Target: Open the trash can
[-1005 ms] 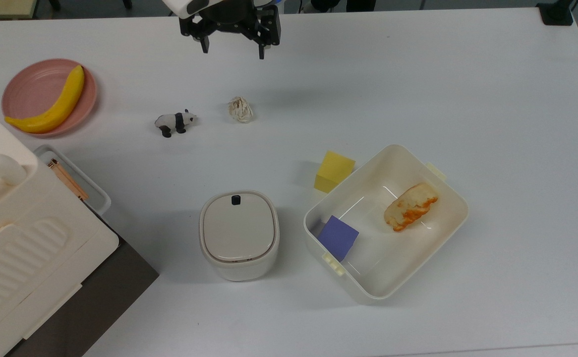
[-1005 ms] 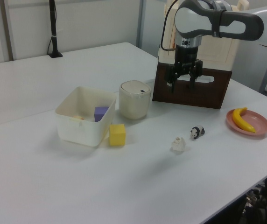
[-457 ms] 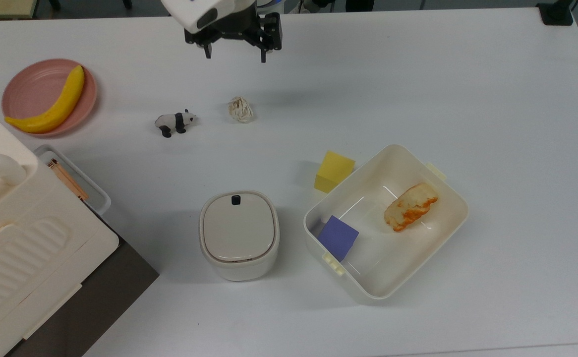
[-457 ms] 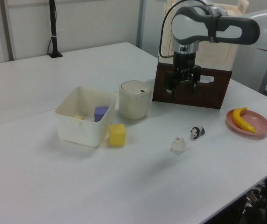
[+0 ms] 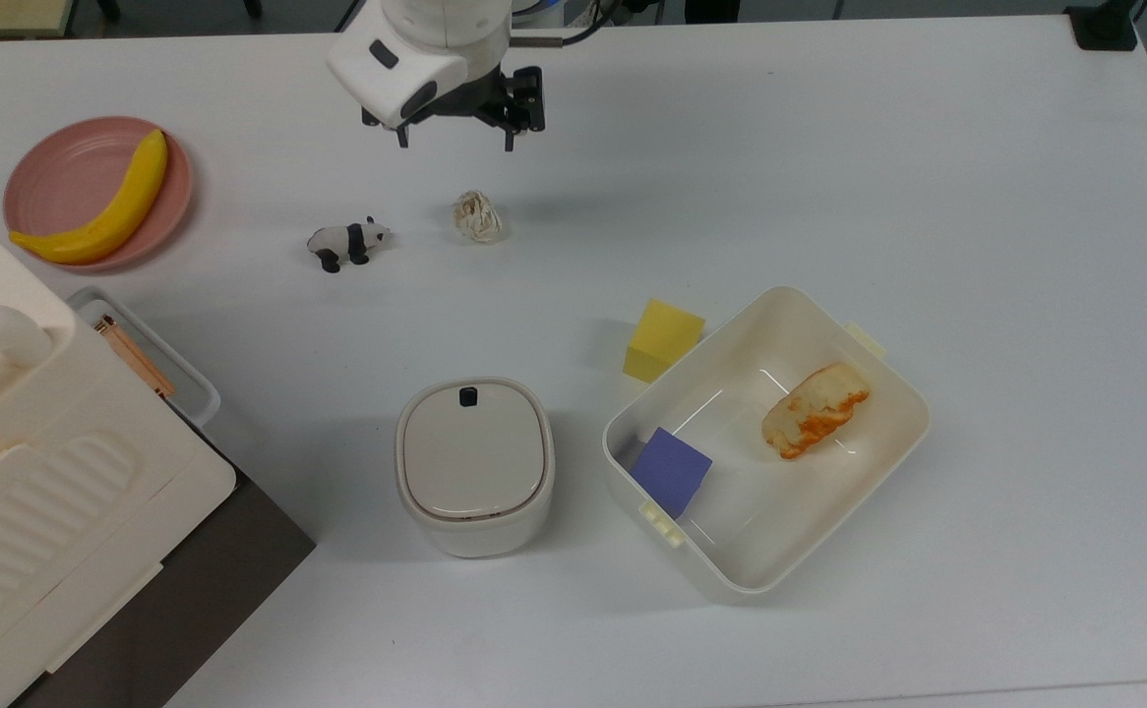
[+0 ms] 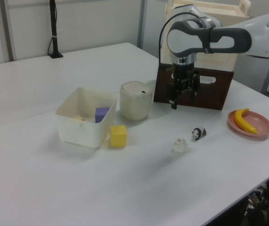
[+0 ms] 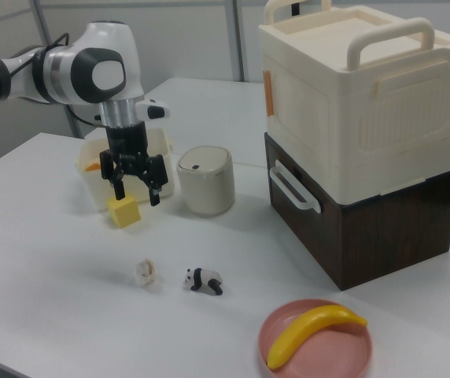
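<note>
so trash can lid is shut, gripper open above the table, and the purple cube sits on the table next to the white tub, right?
Not quite: the purple cube sits inside the white tub, as the top view shows; the yellow cube is beside it. The trash can lid is shut, and the gripper is open above the table.

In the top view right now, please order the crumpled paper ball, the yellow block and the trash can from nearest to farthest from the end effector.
End effector, at the top view's top.
1. Crumpled paper ball, just below it.
2. Yellow block, lower right, beside the white tub.
3. Trash can, lower centre, lid closed.
</note>
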`<action>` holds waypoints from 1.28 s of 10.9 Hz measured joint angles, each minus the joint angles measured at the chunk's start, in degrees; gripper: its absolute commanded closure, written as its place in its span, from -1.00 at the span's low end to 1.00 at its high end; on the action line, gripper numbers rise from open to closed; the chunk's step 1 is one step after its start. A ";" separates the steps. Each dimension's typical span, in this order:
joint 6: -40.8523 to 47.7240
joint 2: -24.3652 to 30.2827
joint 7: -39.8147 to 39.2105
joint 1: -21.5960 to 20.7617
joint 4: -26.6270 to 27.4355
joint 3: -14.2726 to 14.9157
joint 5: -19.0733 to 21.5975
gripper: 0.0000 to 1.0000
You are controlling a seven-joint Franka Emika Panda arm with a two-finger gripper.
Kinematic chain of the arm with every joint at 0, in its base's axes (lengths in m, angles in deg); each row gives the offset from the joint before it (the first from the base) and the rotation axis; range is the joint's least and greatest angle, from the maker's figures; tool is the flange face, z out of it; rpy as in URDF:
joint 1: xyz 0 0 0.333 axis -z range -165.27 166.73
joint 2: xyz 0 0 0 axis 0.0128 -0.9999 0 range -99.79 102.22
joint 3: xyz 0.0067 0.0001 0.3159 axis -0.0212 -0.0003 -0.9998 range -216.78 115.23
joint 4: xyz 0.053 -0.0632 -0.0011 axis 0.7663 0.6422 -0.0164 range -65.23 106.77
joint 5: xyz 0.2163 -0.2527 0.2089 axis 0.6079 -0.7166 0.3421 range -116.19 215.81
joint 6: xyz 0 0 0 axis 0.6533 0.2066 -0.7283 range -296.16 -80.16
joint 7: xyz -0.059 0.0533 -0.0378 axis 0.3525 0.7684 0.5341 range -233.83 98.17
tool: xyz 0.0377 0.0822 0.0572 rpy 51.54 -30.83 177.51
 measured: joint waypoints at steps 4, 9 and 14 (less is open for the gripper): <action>-4.00 -0.13 -1.06 -0.01 3.76 0.00 -0.34 -1.00; -9.16 -0.20 -1.88 -0.01 8.05 0.00 -1.23 -0.92; -19.04 -0.71 0.67 0.29 6.04 0.58 -0.37 0.78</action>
